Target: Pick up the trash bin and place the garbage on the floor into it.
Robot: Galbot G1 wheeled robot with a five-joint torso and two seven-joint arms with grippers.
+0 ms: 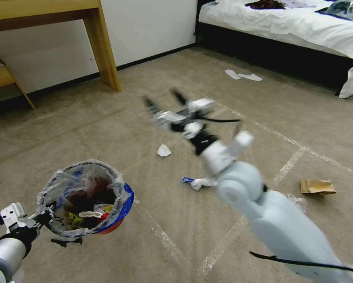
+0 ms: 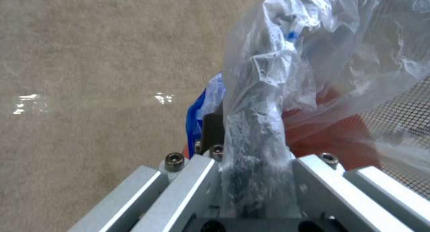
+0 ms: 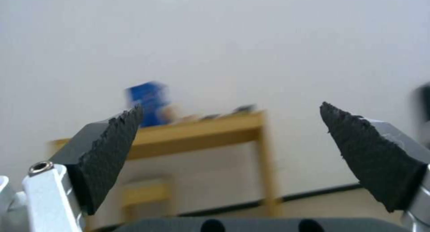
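- At lower left of the head view, the left pincer (image 1: 46, 218) is clamped on the rim of the bin (image 1: 119, 196), holding it above the floor (image 1: 176, 243).
- The bin contains litter.
- The right pincer (image 1: 164, 100) is raised mid-room, fingers apart, empty.
- On the floor lie a tissue wad (image 1: 164, 150), a second wad (image 1: 198, 183) and a paper bag (image 1: 317, 186).

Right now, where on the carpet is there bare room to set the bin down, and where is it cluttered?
Bare carpet lies between the wooden desk leg and the trash bin held by the left gripper. It is crowded under the open right gripper: a tissue wad, a second wad, then the brown paper bag.
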